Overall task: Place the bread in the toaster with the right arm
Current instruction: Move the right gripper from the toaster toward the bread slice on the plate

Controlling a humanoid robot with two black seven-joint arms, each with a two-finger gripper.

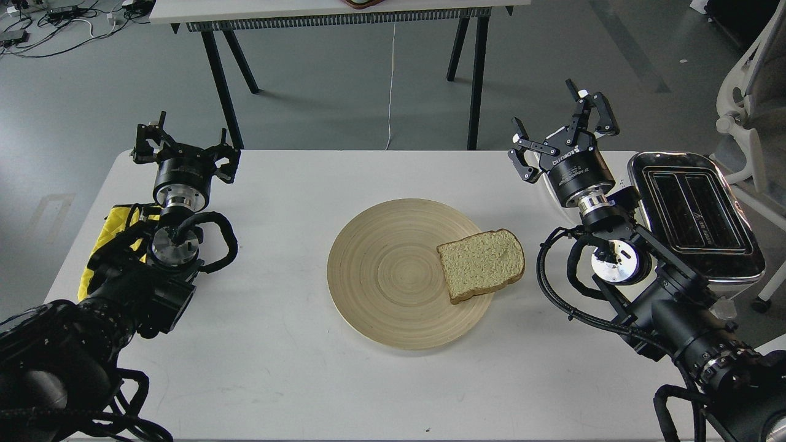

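A slice of pale tan bread point(481, 264) with a brown crust lies on the right edge of a round wooden plate point(381, 276), hanging slightly over its rim. The toaster point(697, 212), chrome-topped with two dark slots, stands at the table's right edge. My right gripper point(560, 132) is open, its fingers spread wide, above the table's far right part, between the bread and the toaster and apart from both. At the far left of the table my left gripper point(184, 147) is open and holds nothing.
The white table point(276, 368) carries the plate at its middle. A yellow cloth point(113, 236) sits beneath my left arm. Beyond the table stand another table's black legs point(476, 80) and a hanging white cord point(391, 80). A white chair point(749, 92) is at the far right.
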